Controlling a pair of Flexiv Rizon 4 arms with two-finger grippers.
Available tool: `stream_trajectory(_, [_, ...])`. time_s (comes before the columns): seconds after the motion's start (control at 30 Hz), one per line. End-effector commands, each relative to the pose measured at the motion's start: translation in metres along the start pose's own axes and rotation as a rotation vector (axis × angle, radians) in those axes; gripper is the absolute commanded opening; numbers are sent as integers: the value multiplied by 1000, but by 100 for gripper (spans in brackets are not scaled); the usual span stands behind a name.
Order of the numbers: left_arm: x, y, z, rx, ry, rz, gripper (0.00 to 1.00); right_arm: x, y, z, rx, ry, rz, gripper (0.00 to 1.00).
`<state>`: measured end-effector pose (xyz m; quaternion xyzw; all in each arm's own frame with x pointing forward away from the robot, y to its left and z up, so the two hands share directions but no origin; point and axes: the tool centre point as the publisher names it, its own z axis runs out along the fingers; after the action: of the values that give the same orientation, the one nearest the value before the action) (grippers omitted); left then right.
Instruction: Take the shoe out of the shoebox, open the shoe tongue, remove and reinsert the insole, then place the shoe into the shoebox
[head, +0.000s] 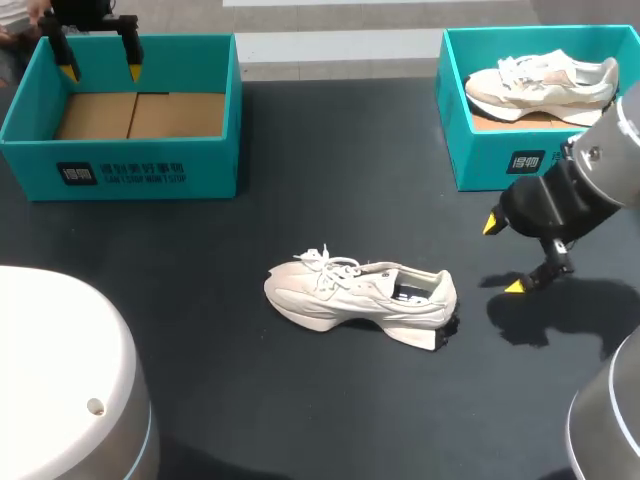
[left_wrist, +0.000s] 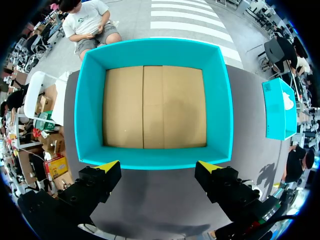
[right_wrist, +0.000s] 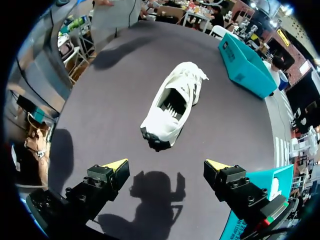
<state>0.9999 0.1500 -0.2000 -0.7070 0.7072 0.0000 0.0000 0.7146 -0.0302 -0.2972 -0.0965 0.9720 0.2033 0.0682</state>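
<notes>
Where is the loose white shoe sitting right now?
In the head view the white shoe lies mid-table, nearer the robot than the empty left shoebox and the right shoebox, its heel toward the open right gripper.

Head view: sitting high behind, looking down over the whole table (head: 340, 160).
Left wrist view: hovering close above the left box (left_wrist: 90, 110), facing straight down into it.
Right wrist view: looking obliquely down at the shoe (right_wrist: 172, 107), fairly near.
Overlap: the head view is sharing the shoe with the right wrist view and the left box with the left wrist view.
</notes>
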Motion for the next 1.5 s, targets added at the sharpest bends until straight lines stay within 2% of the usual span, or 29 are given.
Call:
stream_trajectory(0.03, [0,0,0,0,0,0,100,6,-9,6,-287,-18,-2,100])
stream_trajectory(0.63, [0,0,0,0,0,0,100,17,-24,33,-413,-20,73,100])
stream_trajectory(0.9, [0,0,0,0,0,0,100,19,-29,43,-511,9,148,100])
stream_trajectory(1.23, [0,0,0,0,0,0,100,17,-37,57,-546,-22,160,100])
stream_trajectory(1.5, [0,0,0,0,0,0,100,17,-37,59,-566,-32,177,100])
